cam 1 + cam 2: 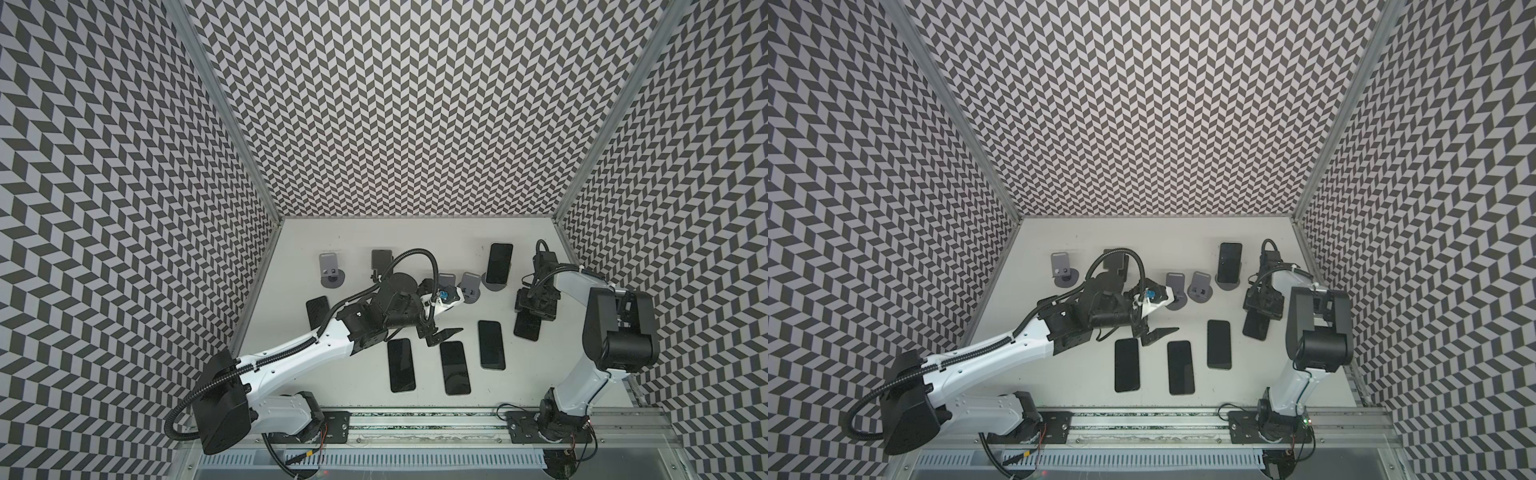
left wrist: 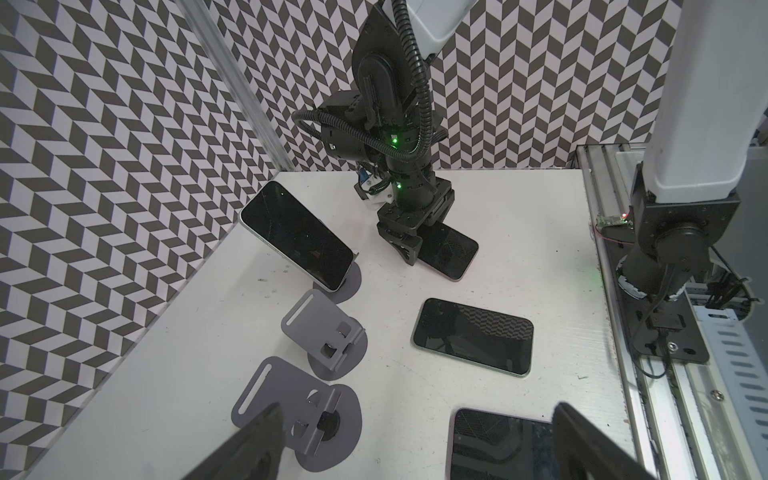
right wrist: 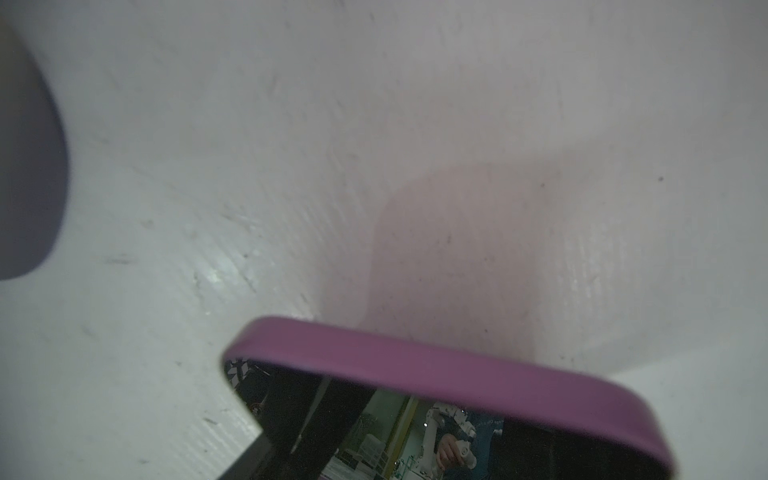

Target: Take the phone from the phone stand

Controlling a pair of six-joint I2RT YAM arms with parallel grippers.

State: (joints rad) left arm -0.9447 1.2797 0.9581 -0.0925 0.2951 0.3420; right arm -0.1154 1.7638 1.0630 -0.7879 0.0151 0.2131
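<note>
Phones lie scattered over the white table [image 1: 374, 232], and the clearing job looks close to finished. At far left in both top views a grey empty stand [image 1: 331, 270] holds nothing. A half-hidden phone [image 1: 318, 311] lies flat just in front of it, partly under the left arm. Over the middle of the table the left gripper [image 1: 442, 334] hovers with its fingers spread wide apart and nothing between them. A row of three flat phones [image 1: 455, 368] lies face up around it. Behind the gripper a pair of bare stands [image 1: 469, 286] sits side by side. Just to their right a black phone [image 1: 498, 264] leans upright on its phone stand [image 1: 496, 286], untouched, the one handset left on a stand. At far right the right gripper [image 2: 409, 249] is clamped on one end of a purple-edged phone [image 2: 451, 251]. That phone is held low at the table and well apart from every stand. Whether it already rests flat cannot be told from the wrist views. By the look of it, this phone only needs releasing. Lifting the propped black phone appears to be the work that remains.
</note>
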